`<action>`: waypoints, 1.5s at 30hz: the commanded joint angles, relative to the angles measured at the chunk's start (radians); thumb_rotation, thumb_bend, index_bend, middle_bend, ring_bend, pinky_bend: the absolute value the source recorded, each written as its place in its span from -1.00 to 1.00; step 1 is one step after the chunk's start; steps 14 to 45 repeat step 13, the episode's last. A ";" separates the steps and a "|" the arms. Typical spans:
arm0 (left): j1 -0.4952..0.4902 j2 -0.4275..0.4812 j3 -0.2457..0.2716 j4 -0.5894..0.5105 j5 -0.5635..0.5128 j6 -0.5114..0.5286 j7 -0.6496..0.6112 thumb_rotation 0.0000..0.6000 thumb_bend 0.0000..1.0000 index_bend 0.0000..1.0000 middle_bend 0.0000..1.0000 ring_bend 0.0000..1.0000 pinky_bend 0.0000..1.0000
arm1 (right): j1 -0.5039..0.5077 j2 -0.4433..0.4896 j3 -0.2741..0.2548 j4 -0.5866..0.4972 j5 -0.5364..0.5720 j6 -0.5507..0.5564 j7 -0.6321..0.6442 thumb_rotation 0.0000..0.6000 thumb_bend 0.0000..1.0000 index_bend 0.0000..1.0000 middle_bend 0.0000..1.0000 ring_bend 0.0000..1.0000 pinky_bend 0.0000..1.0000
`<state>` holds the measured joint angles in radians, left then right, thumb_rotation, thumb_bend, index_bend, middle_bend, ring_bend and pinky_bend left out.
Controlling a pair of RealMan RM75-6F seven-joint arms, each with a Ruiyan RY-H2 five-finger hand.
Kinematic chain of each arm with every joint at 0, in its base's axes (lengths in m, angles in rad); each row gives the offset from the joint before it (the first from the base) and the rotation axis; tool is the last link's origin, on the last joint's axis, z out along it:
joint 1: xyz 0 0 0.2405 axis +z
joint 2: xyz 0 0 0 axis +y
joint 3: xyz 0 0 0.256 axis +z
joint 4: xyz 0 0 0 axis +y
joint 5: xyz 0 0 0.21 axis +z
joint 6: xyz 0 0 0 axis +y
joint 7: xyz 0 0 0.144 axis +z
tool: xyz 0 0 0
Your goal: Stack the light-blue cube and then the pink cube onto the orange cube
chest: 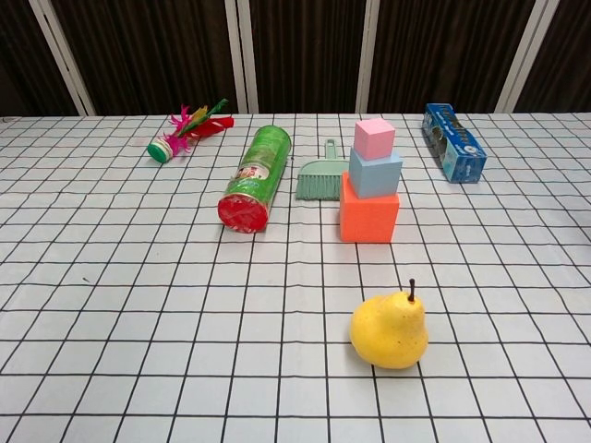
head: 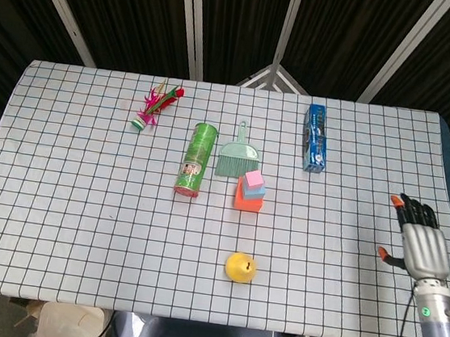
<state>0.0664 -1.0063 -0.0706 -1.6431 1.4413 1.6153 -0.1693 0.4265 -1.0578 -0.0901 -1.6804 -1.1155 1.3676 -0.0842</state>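
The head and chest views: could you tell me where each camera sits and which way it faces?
Head view: high above the near edge, looking steeply down on the table; the right hand shows at the right edge, fingers apart, holding nothing.
Chest view: low at the near edge, looking across the tabletop; no arm shows.
Both share the pink cube on the light-blue cube on the orange cube, and the pear.

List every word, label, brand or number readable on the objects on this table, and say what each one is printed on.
No text can be read in either view.
Green canister: a red and white label on its side, print too blurred to read.
Blue box: white markings on its side, too small to read.
The cubes, the pear and the dustpan show no print.
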 commanded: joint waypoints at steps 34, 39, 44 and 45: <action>0.009 -0.011 -0.009 0.018 0.000 0.024 -0.005 1.00 -0.68 -0.83 -1.00 -1.00 -1.00 | -0.166 -0.053 0.026 0.103 -0.133 0.118 -0.013 1.00 -0.42 -1.00 -0.92 -0.99 -0.91; 0.009 -0.011 -0.009 0.018 0.000 0.024 -0.005 1.00 -0.68 -0.83 -1.00 -1.00 -1.00 | -0.166 -0.053 0.026 0.103 -0.133 0.118 -0.013 1.00 -0.42 -1.00 -0.92 -0.99 -0.91; 0.009 -0.011 -0.009 0.018 0.000 0.024 -0.005 1.00 -0.68 -0.83 -1.00 -1.00 -1.00 | -0.166 -0.053 0.026 0.103 -0.133 0.118 -0.013 1.00 -0.42 -1.00 -0.92 -0.99 -0.91; 0.009 -0.011 -0.009 0.018 0.000 0.024 -0.005 1.00 -0.68 -0.83 -1.00 -1.00 -1.00 | -0.166 -0.053 0.026 0.103 -0.133 0.118 -0.013 1.00 -0.42 -1.00 -0.92 -0.99 -0.91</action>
